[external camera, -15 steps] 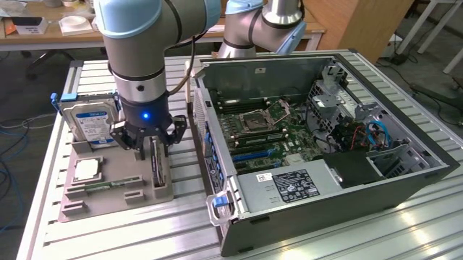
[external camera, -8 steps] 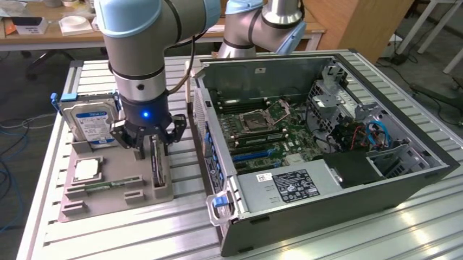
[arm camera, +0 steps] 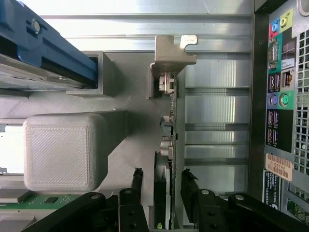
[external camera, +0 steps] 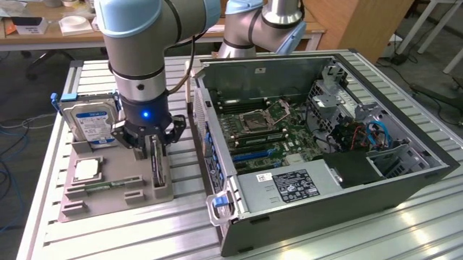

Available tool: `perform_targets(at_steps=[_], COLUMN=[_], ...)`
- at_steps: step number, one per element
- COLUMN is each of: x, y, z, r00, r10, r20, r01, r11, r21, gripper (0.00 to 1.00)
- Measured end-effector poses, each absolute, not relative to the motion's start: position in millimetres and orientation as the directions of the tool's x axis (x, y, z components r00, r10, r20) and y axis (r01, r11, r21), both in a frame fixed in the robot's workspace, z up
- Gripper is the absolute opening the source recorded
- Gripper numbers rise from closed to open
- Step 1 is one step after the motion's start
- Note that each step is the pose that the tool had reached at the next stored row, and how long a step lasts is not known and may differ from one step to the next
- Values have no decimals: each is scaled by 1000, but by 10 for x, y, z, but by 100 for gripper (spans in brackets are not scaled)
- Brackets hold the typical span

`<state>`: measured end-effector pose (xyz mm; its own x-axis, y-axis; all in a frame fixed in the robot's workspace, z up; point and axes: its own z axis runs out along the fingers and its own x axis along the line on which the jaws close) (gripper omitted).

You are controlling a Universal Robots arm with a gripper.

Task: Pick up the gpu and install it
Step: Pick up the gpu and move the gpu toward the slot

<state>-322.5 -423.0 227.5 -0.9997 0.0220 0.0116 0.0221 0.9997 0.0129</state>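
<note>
Pick step: gripper (external camera: 154,149) sits low over the gpu (external camera: 158,165), which stands on edge in the grey holder (external camera: 108,203) at 9 o'clock of the open case (external camera: 326,124) in the exterior view; jaws apart, fingers (arm camera: 136,181) straddling the card, not clamped. Grip calls for squeezing square on both faces. Hard drive (external camera: 90,122) at 10 o'clock of the gripper, case close at 3 o'clock, tight clearance

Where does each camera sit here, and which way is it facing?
Exterior view: off the arm, raised, looking down on the open computer case and gray holder; the arm and end effector show.
Wrist view: on the wrist, looking down past the open fingers onto the gpu, seen edge-on.
Shared: gpu, holder, case, hard drive.
</note>
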Motion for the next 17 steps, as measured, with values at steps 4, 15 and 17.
perform_targets(at_steps=[4, 15, 17], x=[-3224, -3225, -3224], y=[-4230, -4251, -4251], z=[2275, 2275, 2275], r00=[-1000, -1000, -1000], r10=[22, 21, 21], r20=[12, 12, 12], r01=[22, 21, 21], r11=[1000, 1000, 1000], r21=[13, 13, 13], gripper=[45, 43, 36])
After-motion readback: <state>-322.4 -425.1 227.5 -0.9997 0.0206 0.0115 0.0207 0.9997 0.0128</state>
